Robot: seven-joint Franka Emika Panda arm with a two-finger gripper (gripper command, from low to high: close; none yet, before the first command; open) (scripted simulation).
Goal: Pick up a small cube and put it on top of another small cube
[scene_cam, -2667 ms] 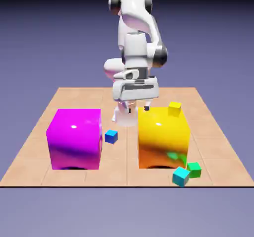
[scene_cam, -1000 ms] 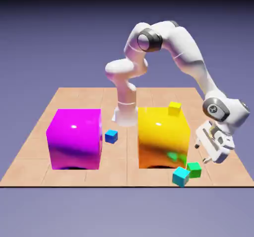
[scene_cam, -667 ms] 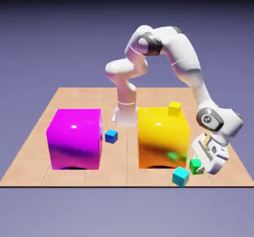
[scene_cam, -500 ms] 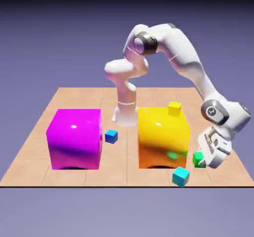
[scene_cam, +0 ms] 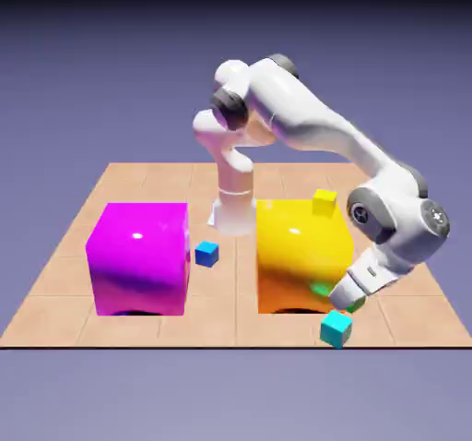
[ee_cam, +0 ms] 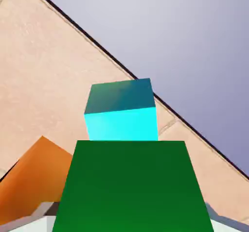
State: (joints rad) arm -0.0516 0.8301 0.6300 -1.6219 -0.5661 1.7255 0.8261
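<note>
Currently the gripper [scene_cam: 345, 299] is clenched on the green cube [ee_cam: 132, 185], which fills the lower half of the hand view between the finger tips; only slivers of the grey fingers [ee_cam: 43, 211] show at the cube's bottom corners. In the exterior view the green cube is almost wholly hidden by the hand, with just a small green patch at its tip, so its clearance above the table [scene_cam: 55, 273] cannot be read with certainty. The cyan cube [scene_cam: 336, 327] sits on the table just below and in front of the gripper, near the front edge; in the hand view it appears directly beyond the green cube, and whether the two touch cannot be determined. The hand is low, angled down toward the exterior view's left, close beside the lower right corner of the yellow block [scene_cam: 302, 255]; an orange face of that block shows at the lower left of the hand view. The arm rises from its base near the middle of the table, bends at a raised elbow, then slopes down toward the exterior view's right to a bulky wrist, from which the hand folds back toward the yellow block. A small yellow cube [scene_cam: 324, 202] rests on the yellow block's top right corner. The magenta block [scene_cam: 138, 256] stands well apart on the exterior view's left, with the blue cube [scene_cam: 206, 253] between the two blocks.
</note>
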